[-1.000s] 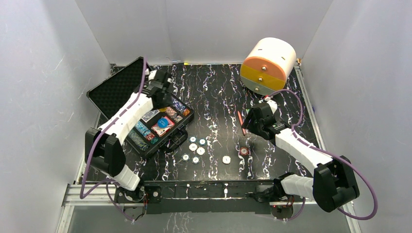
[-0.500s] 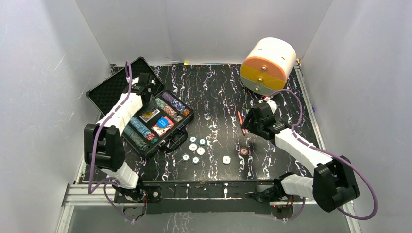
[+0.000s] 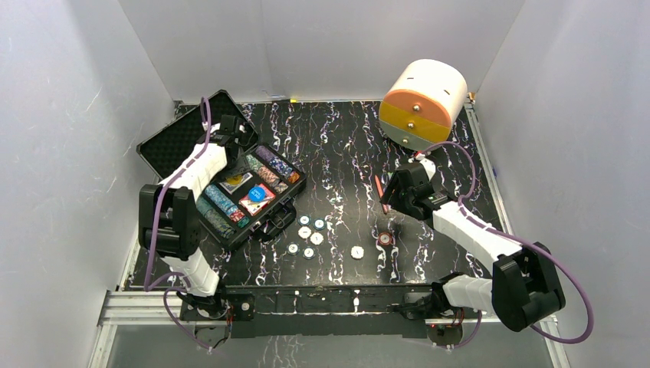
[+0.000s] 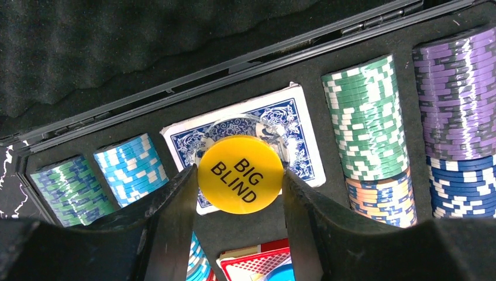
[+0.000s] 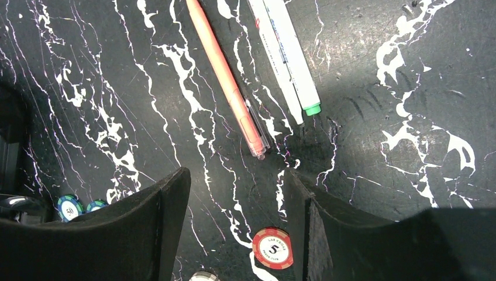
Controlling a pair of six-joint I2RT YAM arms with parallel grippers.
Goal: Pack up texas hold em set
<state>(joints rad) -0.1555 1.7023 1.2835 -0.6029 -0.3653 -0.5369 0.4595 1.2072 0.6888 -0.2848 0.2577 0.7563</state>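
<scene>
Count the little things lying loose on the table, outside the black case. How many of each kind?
Pale round chips: 7
Red chip: 1
Pens: 3
Total: 11
</scene>
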